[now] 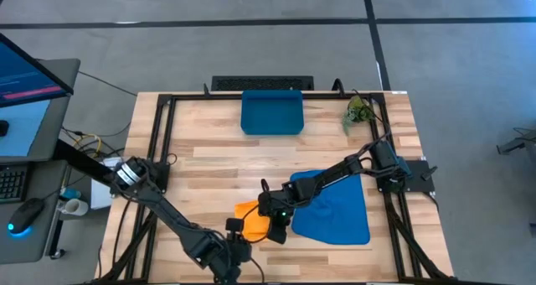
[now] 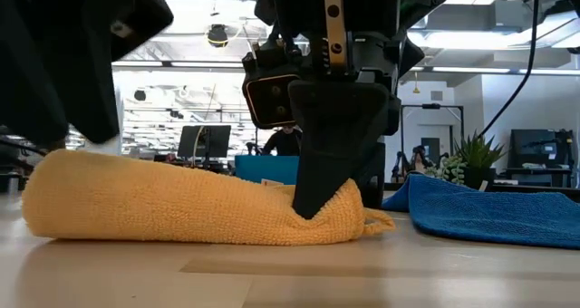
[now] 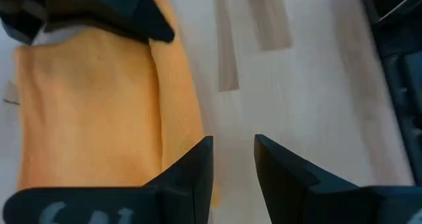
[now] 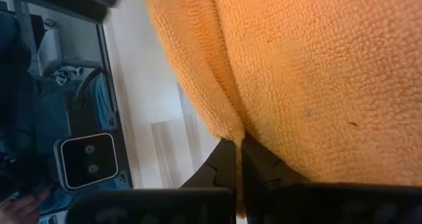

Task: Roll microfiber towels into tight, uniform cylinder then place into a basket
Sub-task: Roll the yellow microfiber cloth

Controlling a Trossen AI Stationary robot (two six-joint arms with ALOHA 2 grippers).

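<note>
The orange-yellow towel (image 1: 254, 219) lies in a loose roll on the table near its front edge, and shows long and low in the low view (image 2: 181, 208). My right gripper (image 1: 277, 224) stands at its right end, shut on the cloth. My left gripper (image 3: 234, 163) is open and empty, low beside the towel's edge (image 3: 191, 118), at the towel's left end (image 1: 232, 232). The bright blue towel (image 1: 335, 205) lies spread flat to the right, under my right arm. The dark-blue basket (image 1: 272, 111) stands at the far edge. My right gripper pinches a fold of the orange towel (image 4: 232, 128) between its two shut fingers. The fingers (image 2: 322, 177) come from above, pointing down, near the roll's right end. The towel lies on the table and is dented in under the fingers.
A small green plant (image 1: 358, 111) stands at the far right, next to the basket. Black frame rails run along the table's left (image 1: 159, 151) and right sides. Bare wood lies between the basket and the towels.
</note>
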